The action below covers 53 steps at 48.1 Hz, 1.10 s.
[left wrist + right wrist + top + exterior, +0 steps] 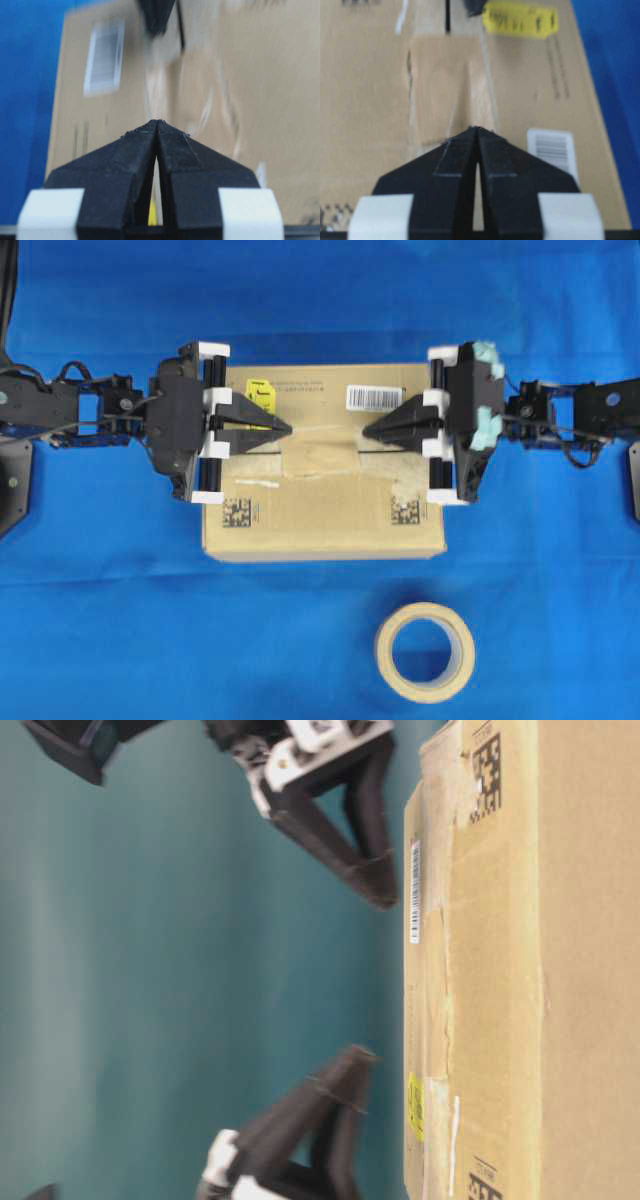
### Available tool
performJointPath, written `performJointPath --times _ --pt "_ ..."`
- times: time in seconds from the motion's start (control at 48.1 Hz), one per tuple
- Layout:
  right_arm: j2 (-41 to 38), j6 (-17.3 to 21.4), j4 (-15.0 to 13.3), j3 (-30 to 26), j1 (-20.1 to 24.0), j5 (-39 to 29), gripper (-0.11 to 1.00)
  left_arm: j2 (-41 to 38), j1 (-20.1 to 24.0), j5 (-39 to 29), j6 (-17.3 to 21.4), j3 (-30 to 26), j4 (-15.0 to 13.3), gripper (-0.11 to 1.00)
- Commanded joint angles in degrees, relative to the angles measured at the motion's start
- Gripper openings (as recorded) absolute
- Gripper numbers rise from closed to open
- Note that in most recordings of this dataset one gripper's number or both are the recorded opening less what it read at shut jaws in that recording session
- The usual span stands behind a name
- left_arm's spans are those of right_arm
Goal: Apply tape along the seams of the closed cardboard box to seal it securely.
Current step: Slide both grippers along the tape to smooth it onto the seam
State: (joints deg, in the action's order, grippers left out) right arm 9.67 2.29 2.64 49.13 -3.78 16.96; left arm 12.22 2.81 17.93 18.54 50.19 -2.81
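The cardboard box (320,510) lies in the middle, with its yellow sticker (260,395) and barcode label (375,397) on top. A tan piece of tape (322,457) lies flat across the middle of the seam (448,20); the right wrist view shows it just beyond my jaws as tape (445,95). My left gripper (289,427) and right gripper (366,430) point at each other over the box top, both shut and holding nothing, one at each end of the tape. From table level, the left gripper (362,1055) and right gripper (386,901) hover slightly off the box.
A round tape roll (425,651) lies on the blue cloth (110,610) in front of the box. Two black square codes (236,512) mark the box's near flap. Pale worn tape strips run along the seam.
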Motion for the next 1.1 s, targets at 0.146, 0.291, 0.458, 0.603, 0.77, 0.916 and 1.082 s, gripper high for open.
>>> performJointPath --times 0.146,0.291,0.458,0.603,0.77,0.916,1.082 --pt "-1.49 -0.18 -0.53 -4.39 0.18 4.13 -0.01 -1.14 -2.81 4.39 0.0 -3.43 0.18 0.0" --pt "-5.19 -0.18 -0.53 -7.12 0.44 4.04 0.0 -4.83 -4.13 4.66 -0.09 -4.57 0.18 0.0" --pt "-9.32 -0.18 -0.53 -9.58 1.14 4.04 0.0 -8.17 -4.75 4.66 -0.18 -5.01 -0.18 0.0" --pt "-11.25 0.18 -0.26 -9.93 2.11 4.04 0.0 -10.02 -4.92 4.66 -0.26 -4.48 -0.26 0.0" --pt "-12.39 0.79 0.7 -8.79 2.72 3.52 0.0 -10.46 -5.19 4.48 -0.35 -3.43 -0.35 0.0" --pt "-12.22 0.79 2.29 -7.12 3.34 1.76 0.0 -9.93 -5.19 4.22 -0.35 -1.76 -0.62 0.0" --pt "-10.9 0.79 3.78 -4.66 3.87 0.35 0.0 -8.35 -5.1 3.96 -0.26 0.97 -0.7 0.0"
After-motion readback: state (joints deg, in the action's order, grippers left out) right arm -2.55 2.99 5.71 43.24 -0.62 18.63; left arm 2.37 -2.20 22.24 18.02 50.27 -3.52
